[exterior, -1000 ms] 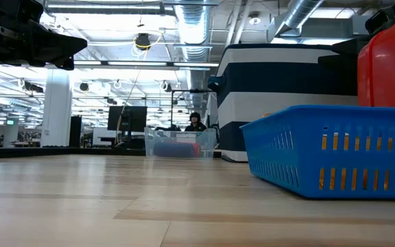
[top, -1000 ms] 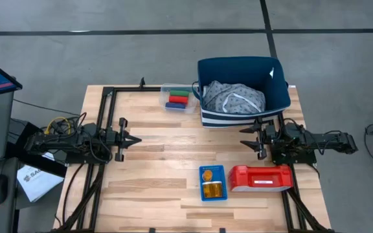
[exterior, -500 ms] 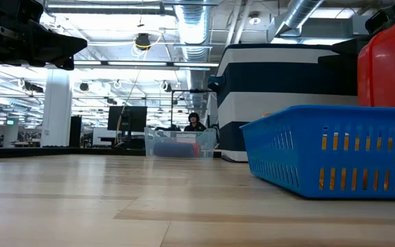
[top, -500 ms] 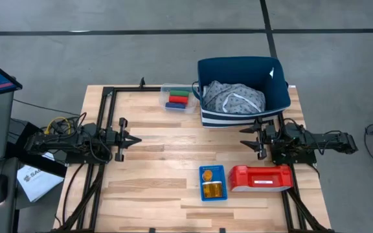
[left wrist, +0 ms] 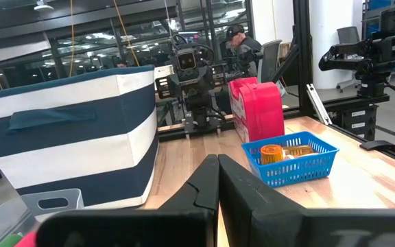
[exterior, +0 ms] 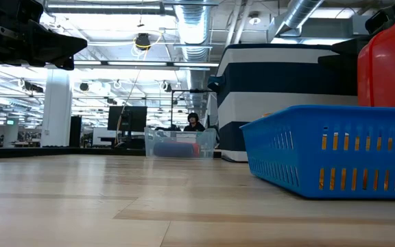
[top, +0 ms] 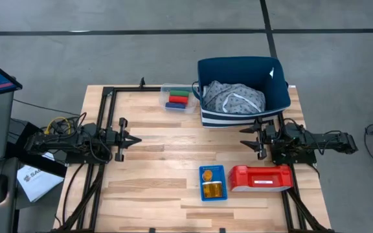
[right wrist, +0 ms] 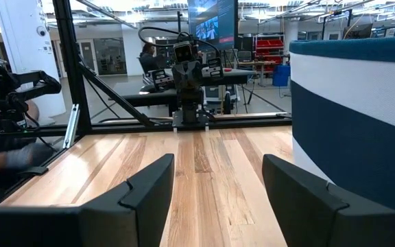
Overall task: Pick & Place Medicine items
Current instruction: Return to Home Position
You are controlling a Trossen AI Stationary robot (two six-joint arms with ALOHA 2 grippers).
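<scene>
Both arms sit parked at opposite table sides, clear of the work. Left gripper [top: 133, 138]: fingers together, empty. Right gripper [top: 245, 137]: fingers apart, empty. Pill bottles [top: 212, 189] lie in the blue basket [top: 212, 167], beside the red case [top: 261, 178]. Placing looks done, hence nothing held.

1 table [top: 154, 168]. 2 arms: left arm [top: 76, 140] at 9 o'clock, right arm [top: 309, 144] at 3. 1 striped hamper [top: 238, 118] at 1. 1 clear bin [top: 164, 90] at 12, holding 3 blocks [top: 179, 99]. 1 blue basket [top: 201, 184] at 5; pill bottles [top: 213, 189] inside, number unclear. 1 red case [top: 261, 178] beside it.
</scene>
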